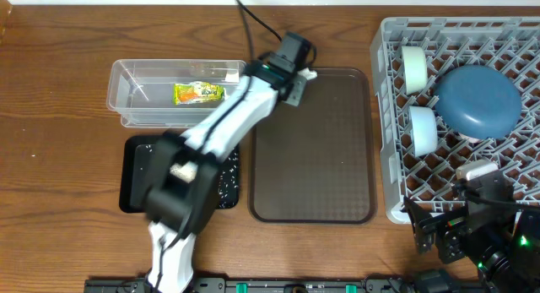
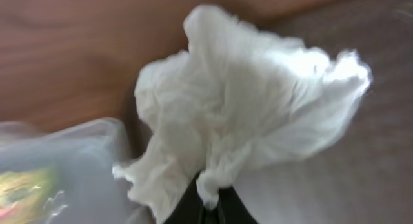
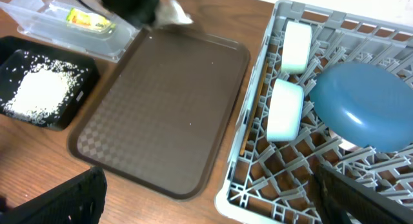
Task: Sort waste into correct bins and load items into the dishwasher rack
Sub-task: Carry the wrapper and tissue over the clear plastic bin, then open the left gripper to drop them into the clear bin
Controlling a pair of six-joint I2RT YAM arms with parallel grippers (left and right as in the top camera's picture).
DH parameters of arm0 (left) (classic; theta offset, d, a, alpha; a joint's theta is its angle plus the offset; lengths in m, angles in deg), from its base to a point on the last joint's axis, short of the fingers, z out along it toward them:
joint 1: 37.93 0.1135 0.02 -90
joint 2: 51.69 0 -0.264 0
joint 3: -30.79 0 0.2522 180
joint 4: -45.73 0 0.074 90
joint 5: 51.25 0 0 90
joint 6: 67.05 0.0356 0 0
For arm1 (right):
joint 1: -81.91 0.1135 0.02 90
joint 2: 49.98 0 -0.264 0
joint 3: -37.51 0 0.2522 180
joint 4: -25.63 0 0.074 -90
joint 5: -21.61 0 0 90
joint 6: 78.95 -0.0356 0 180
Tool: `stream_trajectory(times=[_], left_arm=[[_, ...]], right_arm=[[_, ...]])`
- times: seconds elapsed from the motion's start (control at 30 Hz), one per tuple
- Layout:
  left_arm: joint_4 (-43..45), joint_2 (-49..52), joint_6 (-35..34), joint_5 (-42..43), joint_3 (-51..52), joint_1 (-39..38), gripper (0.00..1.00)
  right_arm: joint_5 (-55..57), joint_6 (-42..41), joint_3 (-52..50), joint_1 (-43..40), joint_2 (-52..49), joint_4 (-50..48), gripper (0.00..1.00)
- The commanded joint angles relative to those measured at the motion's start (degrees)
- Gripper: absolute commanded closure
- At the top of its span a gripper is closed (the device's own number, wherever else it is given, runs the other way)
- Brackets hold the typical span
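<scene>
My left gripper [image 1: 297,76] is shut on the crumpled white tissue [image 2: 245,114], held above the far left corner of the brown serving tray [image 1: 316,149], beside the clear tub [image 1: 126,94]. The tissue also shows in the right wrist view [image 3: 173,15]. The snack wrapper [image 1: 199,92] lies in the clear tub. White rice [image 3: 40,90] lies in the black tray [image 1: 133,179]. The grey rack [image 1: 390,116] holds the dark blue bowl [image 1: 477,100], a white bowl [image 1: 413,67] and the mint-green bowl [image 1: 422,129]. My right gripper [image 3: 213,198] is open and empty over the rack's near left corner.
My left arm [image 1: 219,132] stretches over the black tray and the tub's right end. A small white camera [image 1: 477,170] sits on my right arm. Bare wooden table [image 1: 51,158] lies to the left.
</scene>
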Motion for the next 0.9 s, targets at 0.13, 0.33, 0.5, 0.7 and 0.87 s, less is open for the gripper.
stream_trajectory(times=[0.13, 0.33, 0.5, 0.7, 0.87], left_arm=[[-11.21, -10.78, -8.96, -8.81, -0.74, 5.57, 0.94], [-19.43, -10.6, -14.36, -7.78, -0.72, 10.56, 0.76], [-22.62, -11.1, -14.1, -7.82, -0.74, 11.19, 0.18], [-29.11, -17.92, -14.12, -3.98, -0.81, 10.1, 0.16], [-35.01, -29.92, -14.14, 1.14, -0.79, 6.32, 0.09]], right_arm=[[0.15, 0.5, 0.07, 0.22, 0.0, 0.04, 0.01], [0.15, 0.48, 0.07, 0.22, 0.0, 0.04, 0.01], [0.15, 0.5, 0.07, 0.2, 0.0, 0.04, 0.01], [0.15, 0.48, 0.07, 0.22, 0.0, 0.04, 0.01], [0.15, 0.48, 0.07, 0.22, 0.0, 0.04, 0.01]])
